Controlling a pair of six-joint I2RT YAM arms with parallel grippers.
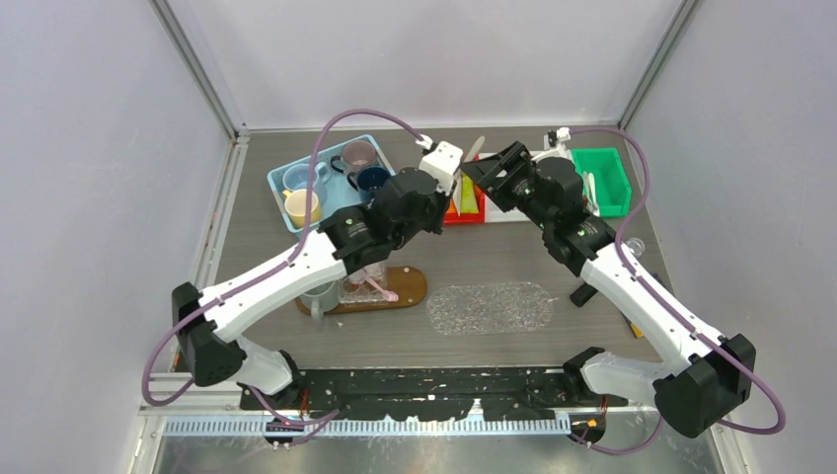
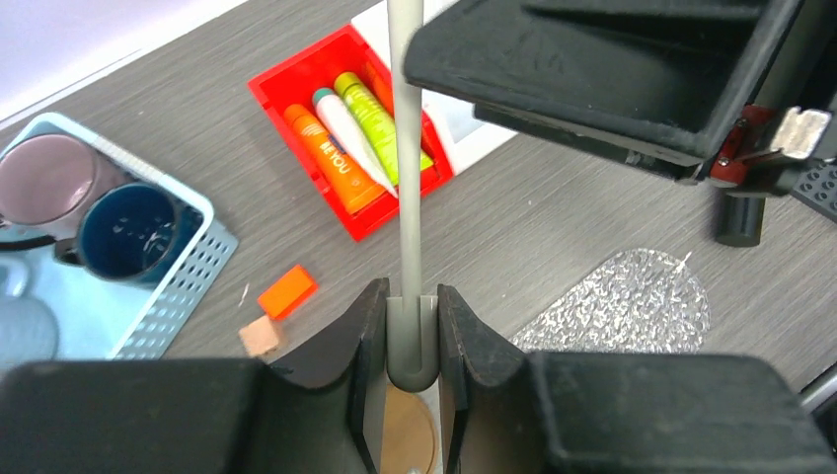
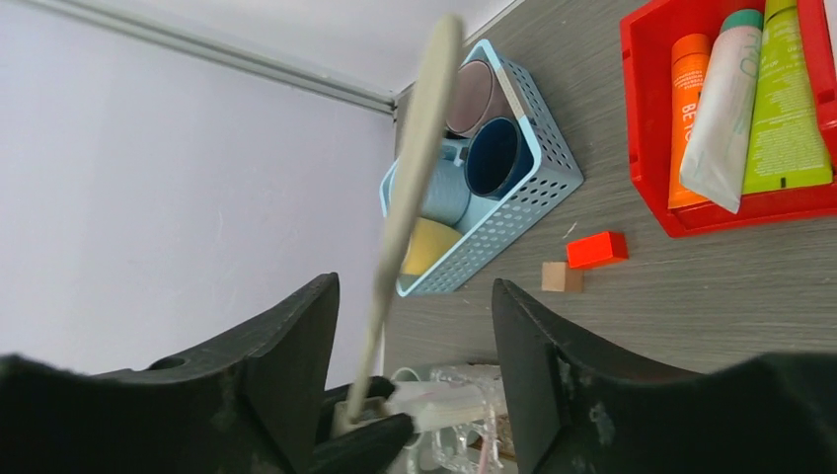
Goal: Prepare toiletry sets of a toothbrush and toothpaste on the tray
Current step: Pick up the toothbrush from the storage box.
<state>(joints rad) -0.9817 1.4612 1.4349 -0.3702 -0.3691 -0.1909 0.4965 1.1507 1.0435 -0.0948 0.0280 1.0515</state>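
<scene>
My left gripper is shut on the rounded end of a grey toothbrush, which stands straight up out of its jaws. My right gripper is open around the same toothbrush, its fingers apart from the handle on both sides. Both grippers meet above the back middle of the table. Toothpaste tubes, orange, white and green, lie in a red bin. An oval wooden tray holds a grey-green mug and a clear cup with a pink toothbrush.
A blue basket at back left holds mauve, navy, light blue and yellow mugs. An orange block and a brown block lie beside it. A clear textured oval tray sits front centre, a green bin back right.
</scene>
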